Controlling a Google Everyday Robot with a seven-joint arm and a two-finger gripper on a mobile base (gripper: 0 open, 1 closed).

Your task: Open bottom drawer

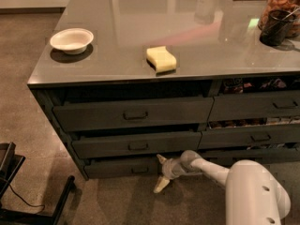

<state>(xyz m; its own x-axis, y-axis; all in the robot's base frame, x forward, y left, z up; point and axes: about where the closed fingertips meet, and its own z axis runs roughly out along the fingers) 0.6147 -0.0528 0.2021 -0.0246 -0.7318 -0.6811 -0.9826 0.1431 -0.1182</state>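
The bottom drawer [117,168] is the low, thin-fronted dark drawer under two taller ones in the left stack. It stands slightly out, and its small loop handle [139,170] is at the middle of the front. My gripper [158,173] is low by the floor, just right of that handle and in front of the drawer's right end. Its two pale fingers [161,185] are spread apart, one up and one down, and hold nothing. My white arm [211,168] reaches in from the lower right.
The grey cabinet top [117,41] carries a white bowl [71,40], a yellow sponge [161,59] and a jar with a dark cup [276,18] at the right. A second drawer stack [253,121] stands to the right. A black stand [18,191] sits at the lower left.
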